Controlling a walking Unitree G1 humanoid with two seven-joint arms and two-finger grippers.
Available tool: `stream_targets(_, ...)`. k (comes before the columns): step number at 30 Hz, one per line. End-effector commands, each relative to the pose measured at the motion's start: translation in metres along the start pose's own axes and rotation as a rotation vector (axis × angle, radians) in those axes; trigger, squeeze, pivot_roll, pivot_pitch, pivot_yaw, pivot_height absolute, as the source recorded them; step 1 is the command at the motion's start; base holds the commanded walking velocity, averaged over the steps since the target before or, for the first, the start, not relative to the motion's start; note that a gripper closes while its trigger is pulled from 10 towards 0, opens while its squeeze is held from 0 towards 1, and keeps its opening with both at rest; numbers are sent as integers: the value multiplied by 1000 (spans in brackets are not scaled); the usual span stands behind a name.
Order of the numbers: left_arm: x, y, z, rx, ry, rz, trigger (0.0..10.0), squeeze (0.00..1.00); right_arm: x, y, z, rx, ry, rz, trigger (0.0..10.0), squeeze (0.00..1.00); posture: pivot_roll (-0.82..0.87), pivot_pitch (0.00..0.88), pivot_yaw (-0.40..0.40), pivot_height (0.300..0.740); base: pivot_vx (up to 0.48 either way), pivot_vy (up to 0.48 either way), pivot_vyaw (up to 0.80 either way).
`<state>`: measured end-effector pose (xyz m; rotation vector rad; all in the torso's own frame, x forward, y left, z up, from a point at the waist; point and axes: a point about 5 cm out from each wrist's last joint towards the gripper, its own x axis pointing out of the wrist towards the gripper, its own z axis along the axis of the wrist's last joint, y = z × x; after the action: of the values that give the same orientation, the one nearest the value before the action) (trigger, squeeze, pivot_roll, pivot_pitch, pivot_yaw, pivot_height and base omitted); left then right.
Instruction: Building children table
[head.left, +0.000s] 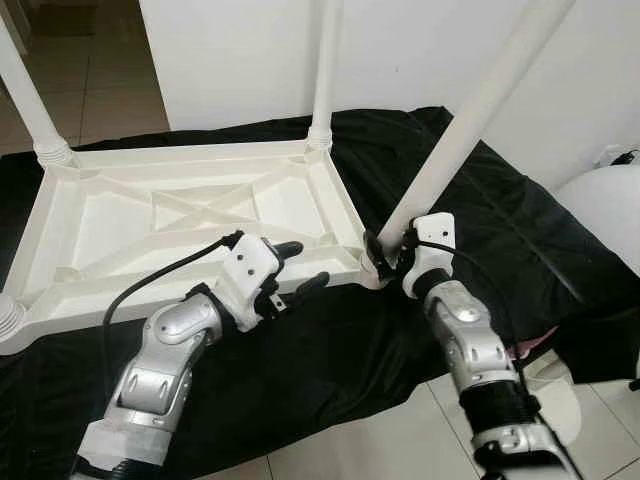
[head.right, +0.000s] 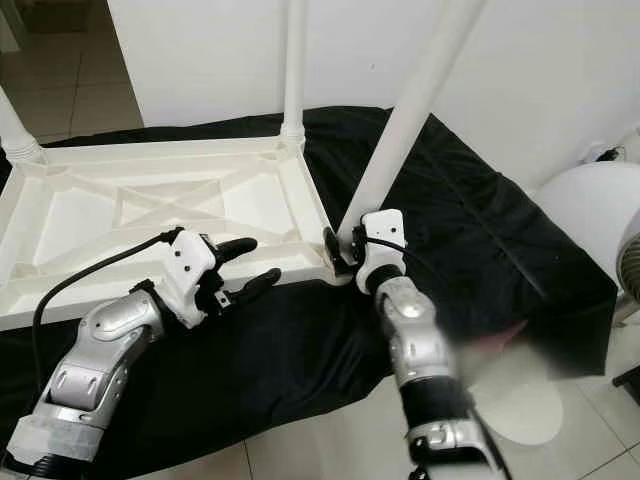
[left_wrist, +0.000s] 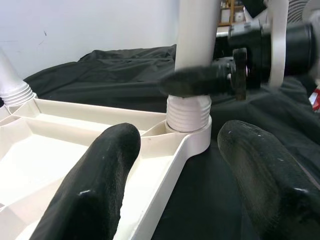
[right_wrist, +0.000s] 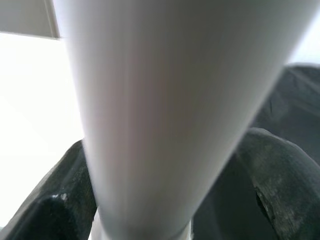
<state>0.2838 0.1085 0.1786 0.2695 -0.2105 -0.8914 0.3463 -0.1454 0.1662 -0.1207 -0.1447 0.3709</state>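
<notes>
A white plastic children's table top (head.left: 180, 215) lies upside down on a black cloth (head.left: 330, 340). White legs stand in its corner sockets. My right gripper (head.left: 388, 252) is shut around the base of the near right leg (head.left: 470, 125), just above its threaded socket (left_wrist: 188, 116). That leg tilts to the right. In the right wrist view the leg (right_wrist: 165, 110) sits between both black fingers (right_wrist: 280, 170). My left gripper (head.left: 298, 268) hovers open over the table's near rim, left of that socket, holding nothing.
Other legs stand at the far right corner (head.left: 324, 70), far left corner (head.left: 30, 105) and near left corner (head.left: 8, 318). A white wall rises behind. A white round object (head.left: 605, 215) sits at the right. Tiled floor (head.left: 370, 450) lies below the cloth.
</notes>
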Motion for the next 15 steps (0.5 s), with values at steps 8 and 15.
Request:
stream_targets(8, 3, 10, 0, 4, -3, 147, 10000, 0, 9, -6, -5, -75, 11, 235, 0, 0, -25, 51, -23, 740, 0, 0, 0)
stream_targets(15, 3, 10, 2, 4, -10, 153, 10000, 0, 16, -16, -5, -45, 42, 290, 0, 0, -19, 51, -27, 740, 0, 0, 0)
